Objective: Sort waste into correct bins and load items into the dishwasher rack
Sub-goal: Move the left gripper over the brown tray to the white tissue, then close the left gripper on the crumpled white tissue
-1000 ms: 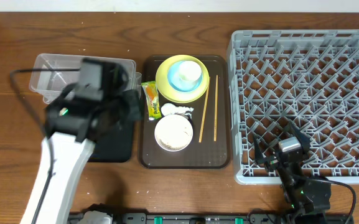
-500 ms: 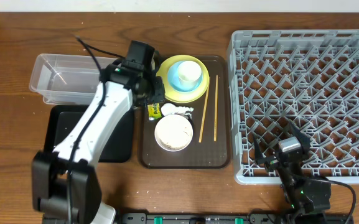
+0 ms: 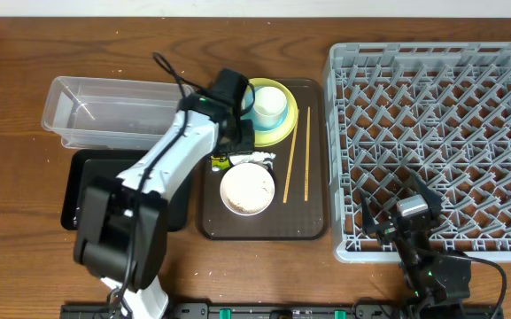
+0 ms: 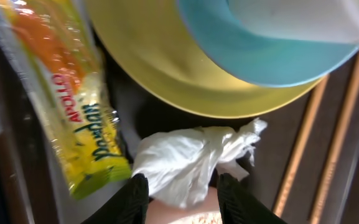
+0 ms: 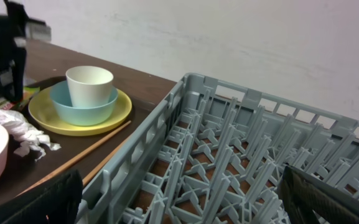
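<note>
- Left gripper [image 4: 186,198] half open, fingers either side of the crumpled white scrap [image 4: 188,163]; not pinching it.
- Scrap on brown tray [image 3: 264,227], between yellow plate [image 4: 167,87] and whitish bowl [image 3: 247,189].
- Right gripper [image 5: 179,190] wide open, empty, at dishwasher rack [image 3: 432,106] near edge.

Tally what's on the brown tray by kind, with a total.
yellow plate: 1
bowls, light blue bowl and whitish bowl: 2
white cup: 1
wooden chopsticks: 2
snack wrapper: 1
crumpled white scrap: 1
Total: 8
</note>
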You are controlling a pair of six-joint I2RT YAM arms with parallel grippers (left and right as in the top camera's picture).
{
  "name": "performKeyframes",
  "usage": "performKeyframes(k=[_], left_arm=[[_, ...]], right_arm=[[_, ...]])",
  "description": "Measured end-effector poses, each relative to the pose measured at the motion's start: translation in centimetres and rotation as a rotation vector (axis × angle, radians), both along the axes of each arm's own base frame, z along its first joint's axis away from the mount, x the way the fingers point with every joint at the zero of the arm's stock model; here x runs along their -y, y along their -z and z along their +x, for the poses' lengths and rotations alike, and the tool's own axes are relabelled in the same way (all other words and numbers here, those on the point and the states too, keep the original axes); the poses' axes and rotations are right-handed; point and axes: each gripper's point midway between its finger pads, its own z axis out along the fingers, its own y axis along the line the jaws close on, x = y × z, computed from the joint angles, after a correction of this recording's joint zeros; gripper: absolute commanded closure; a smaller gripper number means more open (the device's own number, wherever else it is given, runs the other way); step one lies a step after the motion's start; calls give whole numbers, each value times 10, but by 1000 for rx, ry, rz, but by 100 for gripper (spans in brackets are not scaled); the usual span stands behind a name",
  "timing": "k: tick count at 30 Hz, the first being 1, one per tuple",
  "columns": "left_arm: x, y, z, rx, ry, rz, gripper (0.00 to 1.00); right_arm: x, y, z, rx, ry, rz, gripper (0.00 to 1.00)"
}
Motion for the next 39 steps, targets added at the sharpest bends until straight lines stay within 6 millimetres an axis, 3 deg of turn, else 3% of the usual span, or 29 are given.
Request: performKeyframes(k=[13,22,29,39], left_arm=[[-11,29,6,-16,-12,90,54],[-11,30,6,-19,-12,97,60],[-2,30,1,-18,16,98,53],[9,30,-4,-17,45,99,52]], right_arm=[[0,0,0,0,0,0,1],[0,0,0,0,0,0,1],[0,0,0,0,0,0,1],[0,0,0,0,0,0,1]])
